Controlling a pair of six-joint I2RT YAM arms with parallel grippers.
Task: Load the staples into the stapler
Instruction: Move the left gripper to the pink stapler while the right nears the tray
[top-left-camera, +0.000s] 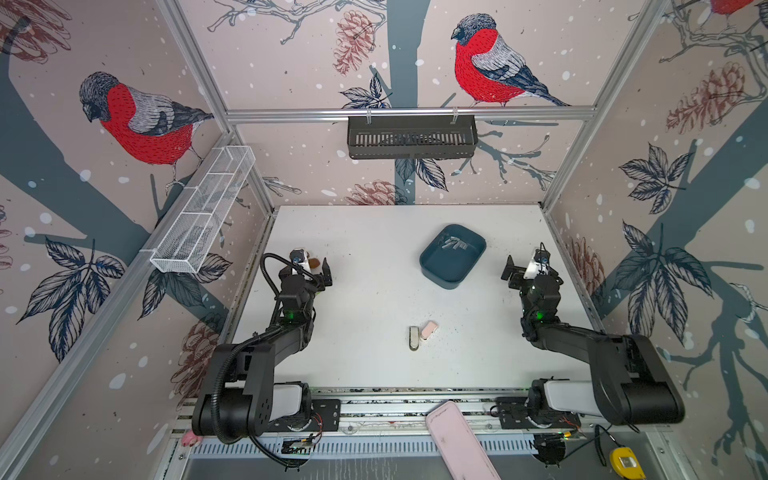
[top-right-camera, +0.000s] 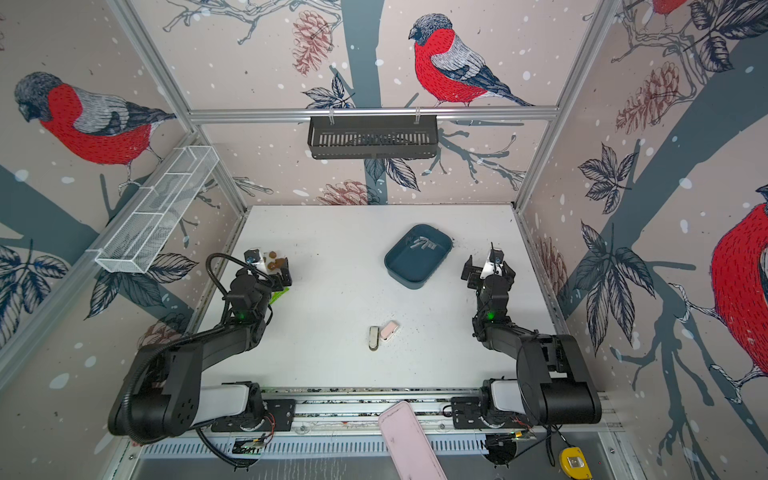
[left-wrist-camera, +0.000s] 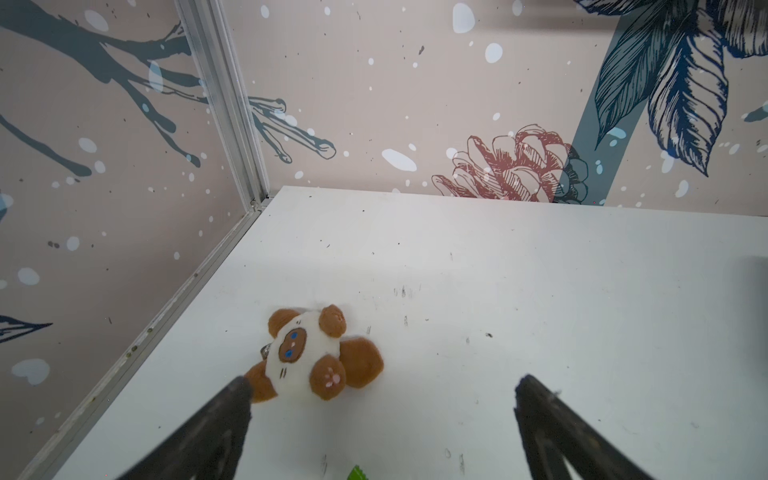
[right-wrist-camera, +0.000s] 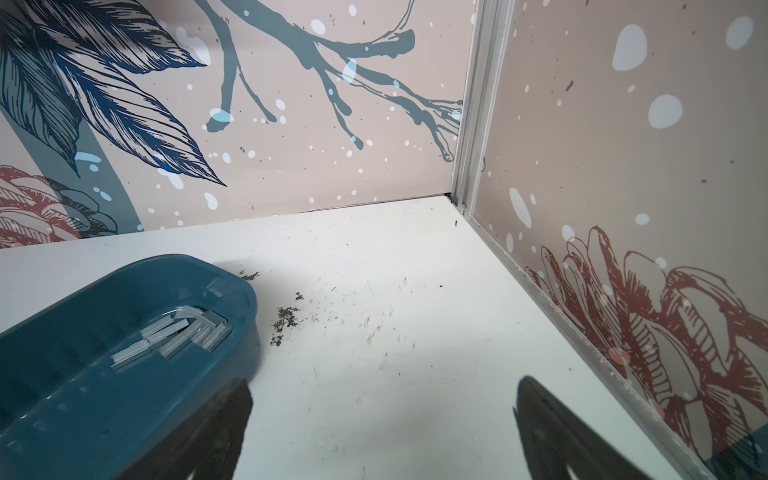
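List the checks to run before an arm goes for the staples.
1. Left gripper open and empty: ok.
2. Right gripper open and empty: ok.
3. Staples uncovered in the blue tray, near the right gripper: ok.
4. Grey mini stapler and pink mini stapler lie next to each other, clear of both arms: ok.
5. Either stapler opened for loading: cannot tell.
6. Plush toy right beside the left gripper: not ok.
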